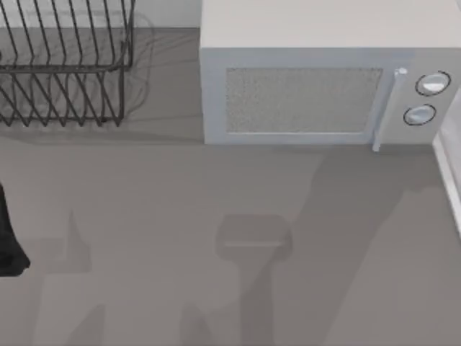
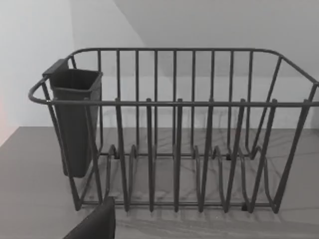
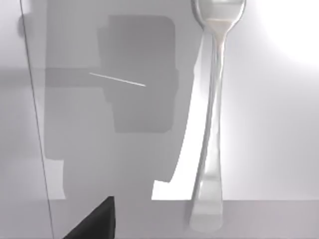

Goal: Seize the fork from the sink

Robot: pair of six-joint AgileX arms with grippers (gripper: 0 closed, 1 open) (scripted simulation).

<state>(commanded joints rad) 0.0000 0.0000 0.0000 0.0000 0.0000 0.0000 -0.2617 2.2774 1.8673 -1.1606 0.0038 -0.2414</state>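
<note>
The fork (image 3: 213,124) is a long, shiny silver utensil in the right wrist view, lying on the pale floor of the sink (image 3: 274,124). Its broad head is at one end of the picture and its handle end at the other. A black part of my right gripper (image 3: 97,223) shows at the picture's edge, apart from the fork and to one side of its handle. The gripper's grey shadow falls on the sink beside the fork. My left arm (image 1: 10,241) is parked at the left edge of the table.
A dark wire dish rack (image 1: 65,68) with a cutlery cup (image 2: 75,119) stands at the back left. A grey microwave (image 1: 317,86) stands at the back. A pale edge (image 1: 451,180) runs along the table's right side.
</note>
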